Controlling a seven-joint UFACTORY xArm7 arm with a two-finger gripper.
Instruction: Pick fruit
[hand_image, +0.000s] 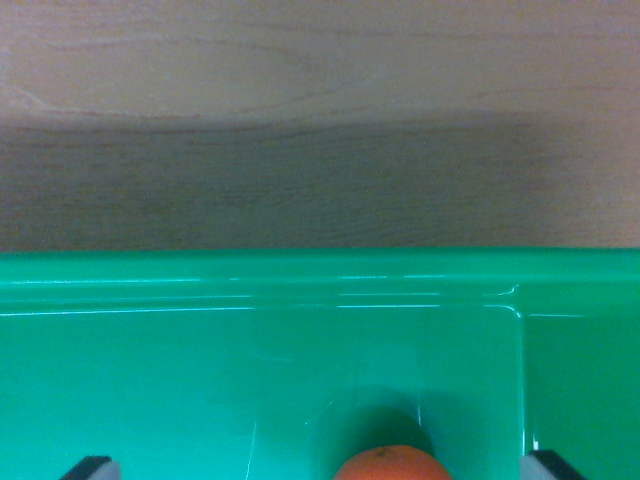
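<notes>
An orange fruit (391, 463) shows only its top at the bottom edge of the wrist view, right of centre. It lies inside a green plastic bin (300, 275), and a dark shadow sits on the bin floor just behind it. My gripper (320, 468) is open. One dark fingertip (92, 467) is in the bottom left corner area and the other fingertip (552, 464) is at the bottom right. The fruit sits between them, closer to the right one, touching neither. Its lower part is cut off by the frame.
The bin's far rim crosses the whole view, and an inner wall (522, 380) rises on the right. Beyond the rim lies a light wooden tabletop (320, 110), its nearer part in shadow.
</notes>
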